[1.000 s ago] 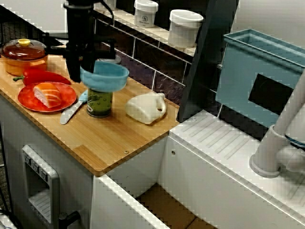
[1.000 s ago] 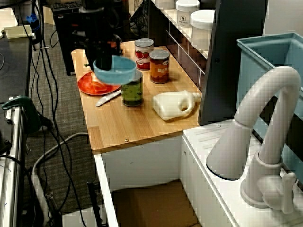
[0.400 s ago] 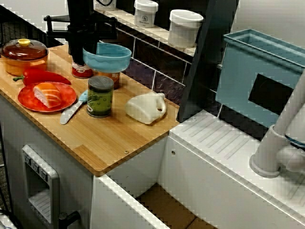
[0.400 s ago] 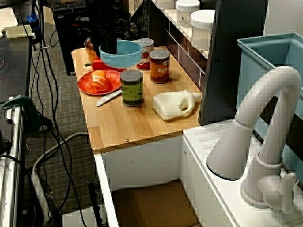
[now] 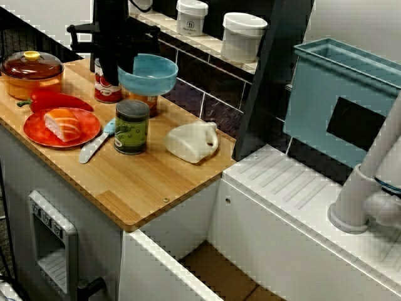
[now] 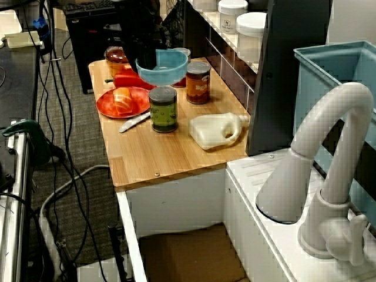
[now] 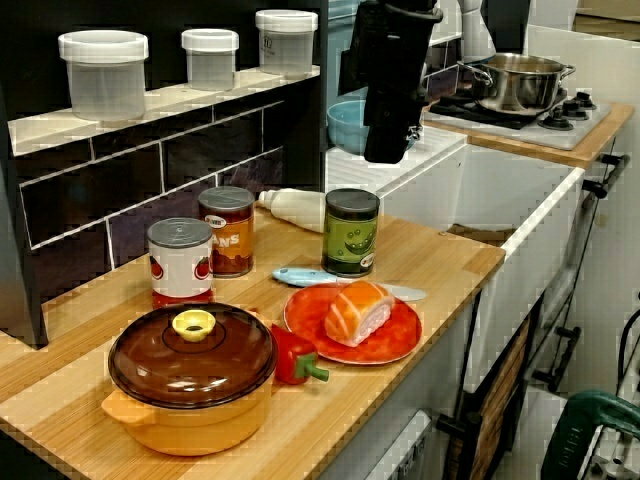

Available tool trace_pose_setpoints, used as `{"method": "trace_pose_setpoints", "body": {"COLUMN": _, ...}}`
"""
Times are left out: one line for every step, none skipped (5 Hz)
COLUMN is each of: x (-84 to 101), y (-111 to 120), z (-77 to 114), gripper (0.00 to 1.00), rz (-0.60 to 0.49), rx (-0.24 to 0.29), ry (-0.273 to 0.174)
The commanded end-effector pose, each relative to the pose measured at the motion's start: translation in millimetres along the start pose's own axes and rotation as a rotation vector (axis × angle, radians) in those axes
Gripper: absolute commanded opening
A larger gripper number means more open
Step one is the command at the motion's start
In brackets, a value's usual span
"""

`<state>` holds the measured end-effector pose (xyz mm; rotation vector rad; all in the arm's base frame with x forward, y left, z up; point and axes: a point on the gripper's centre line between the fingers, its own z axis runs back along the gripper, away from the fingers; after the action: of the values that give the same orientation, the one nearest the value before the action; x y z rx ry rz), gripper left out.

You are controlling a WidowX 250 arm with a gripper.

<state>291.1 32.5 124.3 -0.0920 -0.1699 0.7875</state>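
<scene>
Tool [image 5: 123, 63] clamped on rim of blue bowl [image 5: 151, 75], bowl jutting sideways, aloft over wooden counter [image 5: 147, 182]

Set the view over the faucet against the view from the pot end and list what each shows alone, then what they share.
Only the faucet view: the faucet's curved spout, close up. Only the pot-end view: a steel pot on a stove. Both: the gripper holding the blue bowl aloft, the green can, the red plate and the white jug.
</scene>
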Motion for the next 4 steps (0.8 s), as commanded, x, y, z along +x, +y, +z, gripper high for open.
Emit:
{"method": "trace_pose_setpoints", "body": {"x": 10.0, "y": -3.5, "z": -7.6, "gripper": 0.0, "rz": -0.007, "rx": 0.005, "ry": -0.059}}
{"method": "trace_pose_setpoints", "body": {"x": 9.6, "y": -0.4, "z": -12.7, "gripper": 0.0, "rz": -0.021, "rx": 0.017, "ry": -0.093}}
{"method": "trace_pose_setpoints", "body": {"x": 11.4, "y": 2.7, "z": -17.6, "gripper": 0.0, "rz": -0.032, "rx": 0.033, "ry": -0.104}}
{"method": "trace_pose_setpoints", "body": {"x": 14.1, "y": 6.6, "z": -18.2, "gripper": 0.0, "rz": -0.037, "rx": 0.039, "ry": -0.103}}
